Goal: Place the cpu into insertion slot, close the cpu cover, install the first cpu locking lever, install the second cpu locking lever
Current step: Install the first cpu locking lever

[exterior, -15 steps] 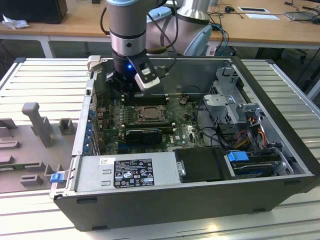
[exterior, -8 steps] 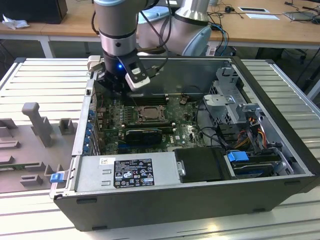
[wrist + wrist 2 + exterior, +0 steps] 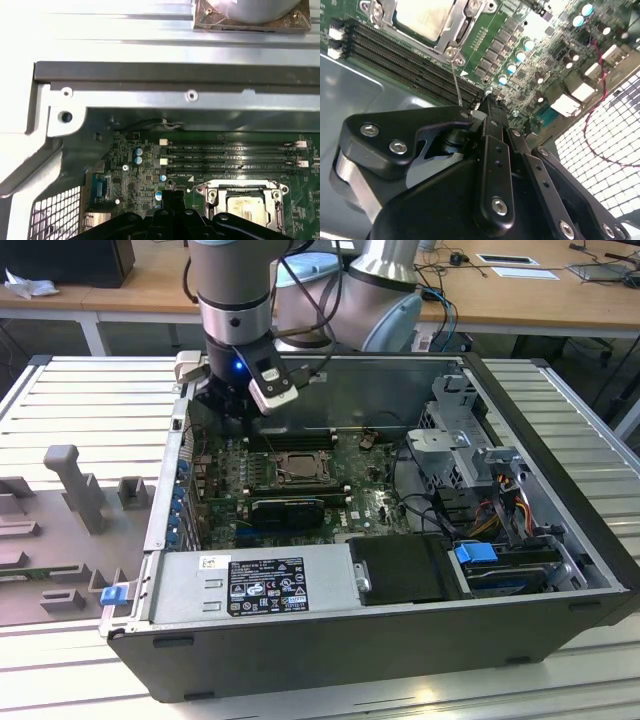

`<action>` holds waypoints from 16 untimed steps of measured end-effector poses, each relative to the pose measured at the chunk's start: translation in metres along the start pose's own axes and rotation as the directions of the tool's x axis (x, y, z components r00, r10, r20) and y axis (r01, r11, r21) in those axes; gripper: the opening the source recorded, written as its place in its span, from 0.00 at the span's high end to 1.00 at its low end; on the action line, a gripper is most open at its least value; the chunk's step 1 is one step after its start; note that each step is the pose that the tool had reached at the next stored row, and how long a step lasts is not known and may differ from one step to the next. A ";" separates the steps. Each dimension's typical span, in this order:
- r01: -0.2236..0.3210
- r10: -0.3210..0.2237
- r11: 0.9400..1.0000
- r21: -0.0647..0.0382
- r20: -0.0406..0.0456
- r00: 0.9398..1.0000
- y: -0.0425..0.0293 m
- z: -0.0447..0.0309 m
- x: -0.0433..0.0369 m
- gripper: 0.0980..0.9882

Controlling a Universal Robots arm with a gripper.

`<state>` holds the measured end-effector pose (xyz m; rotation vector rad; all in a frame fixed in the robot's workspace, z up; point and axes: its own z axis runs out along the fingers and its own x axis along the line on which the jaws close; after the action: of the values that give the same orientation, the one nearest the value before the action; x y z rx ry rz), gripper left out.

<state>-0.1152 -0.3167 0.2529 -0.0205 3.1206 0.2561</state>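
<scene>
The cpu (image 3: 422, 17) lies in the slot (image 3: 202, 189) with the cover (image 3: 240, 185) shut over it. A thin lever (image 3: 456, 77) juts from the socket corner. The gripper (image 3: 490, 102) hovers beside it, fingers closed on nothing. Likely the first-lever step: it needs pressing down and hooking.

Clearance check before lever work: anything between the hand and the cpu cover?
Nothing visible blocks it. The hand hangs at the end of the memory slots, beside the cpu cover; a thin metal rod runs from the cover's corner toward the hand.
</scene>
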 end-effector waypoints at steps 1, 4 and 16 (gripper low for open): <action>0.000 0.000 1.000 0.000 0.000 1.000 0.0019 0.0002 0.0000 0.99; 0.000 0.000 1.000 0.000 0.000 1.000 0.0055 0.0008 0.0001 0.99; 0.000 0.000 1.000 0.000 0.000 1.000 0.0072 0.0014 -0.0051 0.99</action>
<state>-0.1102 -0.3092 0.2528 -0.0210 3.1204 0.2561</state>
